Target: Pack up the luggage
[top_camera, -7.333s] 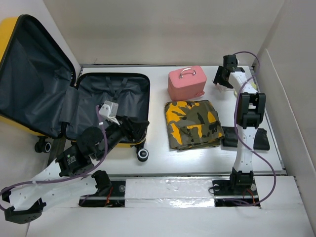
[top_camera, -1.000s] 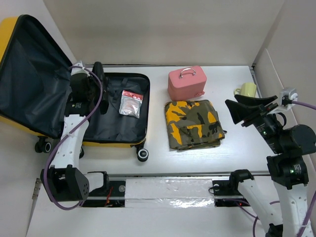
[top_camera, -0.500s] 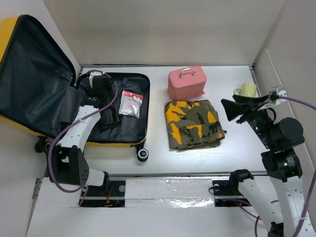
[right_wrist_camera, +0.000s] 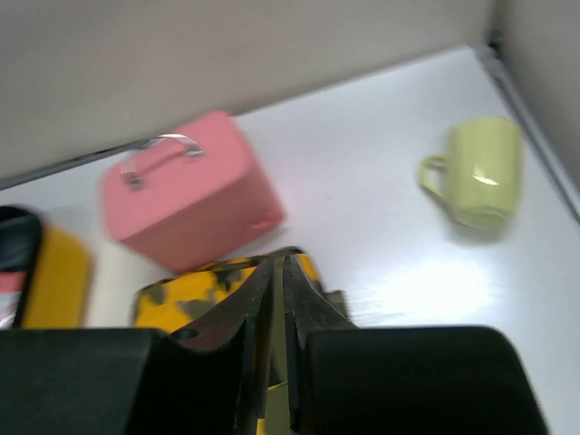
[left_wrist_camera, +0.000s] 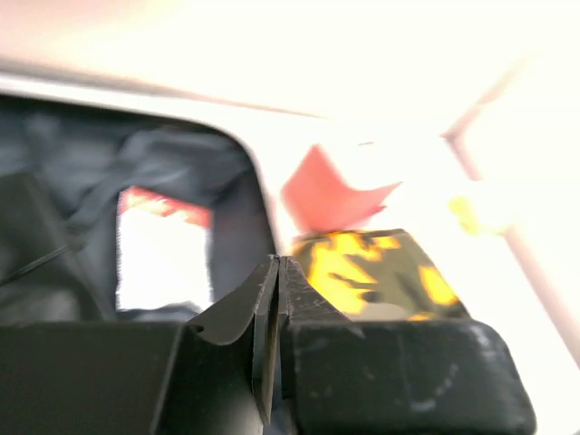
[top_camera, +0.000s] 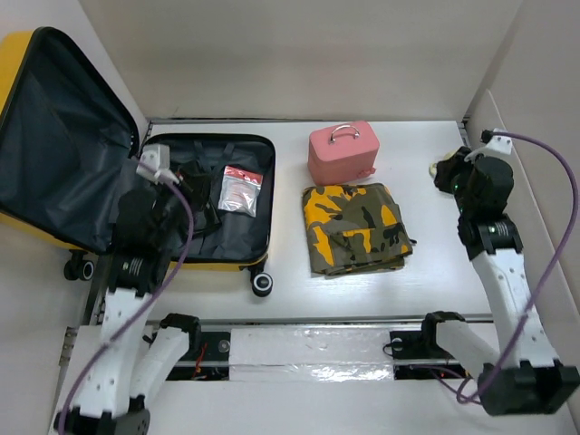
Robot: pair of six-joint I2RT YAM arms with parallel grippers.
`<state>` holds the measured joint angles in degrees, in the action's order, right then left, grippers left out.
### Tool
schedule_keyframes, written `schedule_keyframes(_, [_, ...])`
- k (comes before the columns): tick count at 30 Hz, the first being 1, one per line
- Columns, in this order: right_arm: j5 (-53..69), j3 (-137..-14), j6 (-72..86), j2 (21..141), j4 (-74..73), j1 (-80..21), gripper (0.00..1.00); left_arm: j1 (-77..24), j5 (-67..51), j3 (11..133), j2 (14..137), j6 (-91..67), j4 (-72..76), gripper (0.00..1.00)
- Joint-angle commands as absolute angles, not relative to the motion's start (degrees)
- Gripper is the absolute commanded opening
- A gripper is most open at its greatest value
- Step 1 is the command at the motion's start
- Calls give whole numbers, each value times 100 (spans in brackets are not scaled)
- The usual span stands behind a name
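The luggage (top_camera: 210, 265), a yellow hard-shell suitcase, lies open at the left. Its dark-lined lid (top_camera: 54, 145) leans back. A clear packet with a red top (top_camera: 240, 188) rests on the lining (left_wrist_camera: 54, 163). My left arm (top_camera: 145, 236) hangs over the suitcase's left part. In the left wrist view my left gripper (left_wrist_camera: 276, 265) is shut, with nothing between its fingers. My right arm (top_camera: 482, 186) stands at the back right. My right gripper (right_wrist_camera: 280, 259) is drawn together to a thin slit and holds nothing.
A folded camouflage garment (top_camera: 355, 227) lies in the middle of the table. The small pink case (top_camera: 343, 152) stands behind it. A pale green mug (right_wrist_camera: 480, 172) sits at the back right, half hidden under my right arm in the top view. Walls enclose the table.
My left arm has moved over the suitcase's left part, and its jaws closed. My right arm swung back over the mug, and its wide jaws closed.
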<state>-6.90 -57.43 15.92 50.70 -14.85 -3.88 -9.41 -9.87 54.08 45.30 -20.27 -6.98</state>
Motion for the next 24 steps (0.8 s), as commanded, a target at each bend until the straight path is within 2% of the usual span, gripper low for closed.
schedule_keyframes(1, [-915,-5872,1731,5702,-1179,419,23,-958,-2091,4862,3816,-2268,-351,0])
schedule_keyframes(3, [-983,-5766,1854,5949,-854,658,34,-958,-2179,4659,3315,-2250,-404,0])
schedule_keyframes(4, [-1124,-5748,1915,6098,-748,772,50,-1089,-2214,4493,3183,-2189,-413,0])
schedule_keyframes(7, [-1283,-6011,2065,6932,-519,1212,78,-1564,-1996,4299,2971,-1978,-510,2])
schedule_keyframes(8, [-1275,-6177,2083,7204,-545,1282,81,-1660,-1917,4289,2936,-1856,-562,4])
schedule_keyframes(10, [-1205,-6947,2066,8022,-1035,1354,78,-2002,-1628,4324,2892,-1802,-659,11])
schedule_keyframes(13, [-809,-7870,1785,8910,-1492,1065,56,-2389,-1346,4386,2725,-1670,-799,20])
schedule_keyframes(18, [-1555,-9165,1582,10211,-2529,773,38,-2733,-818,4359,2435,-1652,-1037,26])
schedule_keyframes(20, [-1791,-9543,1643,10660,-2645,773,43,-2908,-721,4342,2373,-1644,-1081,26])
schedule_keyframes(21, [-1923,-9675,1670,10774,-2680,834,48,-2909,-686,4342,2364,-1652,-1081,27])
schedule_keyframes(22, [-2029,-9781,1661,10880,-2698,835,62,-2970,-642,4342,2356,-1652,-1081,27])
schedule_keyframes(24, [-2354,-10175,1503,11161,-2785,835,74,-3032,-615,4342,2329,-1652,-1099,27])
